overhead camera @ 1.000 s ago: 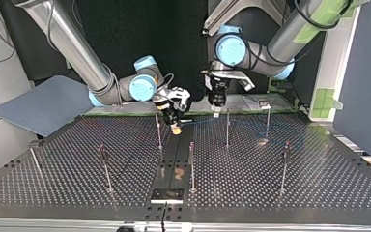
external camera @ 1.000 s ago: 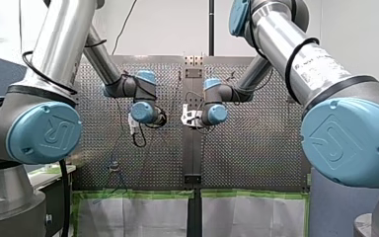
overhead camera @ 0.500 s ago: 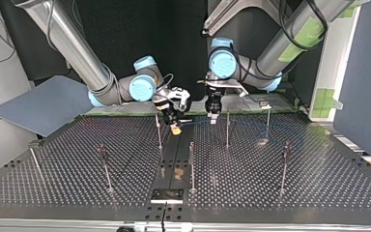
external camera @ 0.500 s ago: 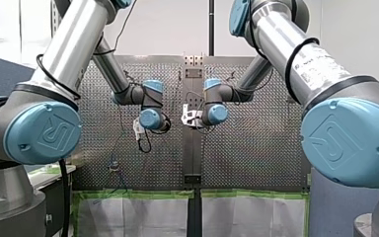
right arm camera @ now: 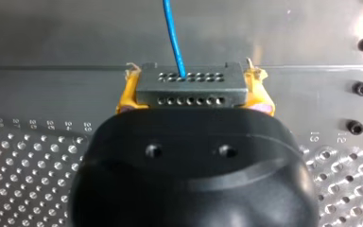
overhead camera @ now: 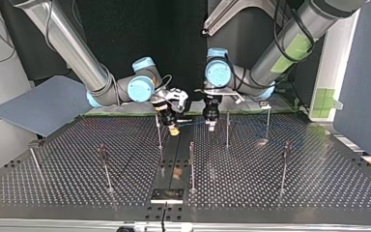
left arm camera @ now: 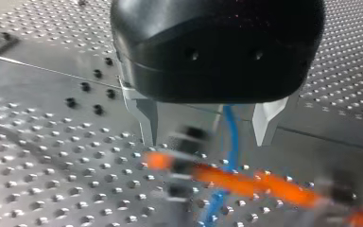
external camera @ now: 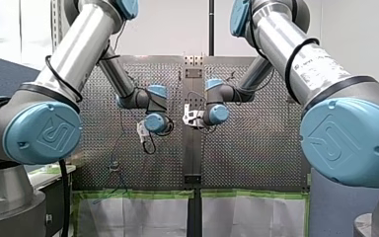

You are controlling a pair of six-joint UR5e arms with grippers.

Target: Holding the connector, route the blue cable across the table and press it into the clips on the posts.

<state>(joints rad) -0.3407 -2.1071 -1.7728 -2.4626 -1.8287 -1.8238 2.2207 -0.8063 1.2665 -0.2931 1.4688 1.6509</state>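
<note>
at top view's centre | left pincer (overhead camera: 212, 126) slid inward — spread around blue cable (left arm camera: 230, 137) | right pincer (right arm camera: 194, 94) grips connector (right arm camera: 191, 81)

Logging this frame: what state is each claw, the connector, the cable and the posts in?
My right claw: shut on the grey multi-hole connector block.
Grey multi-hole connector block: held between yellow pads, cable plugged in.
My left claw: open, metal fingers either side of the thin blue cable.
Thin metal posts: upright.
Thin blue cable: loose between left claw's fingers; whether seated on posts, cannot tell.
</note>
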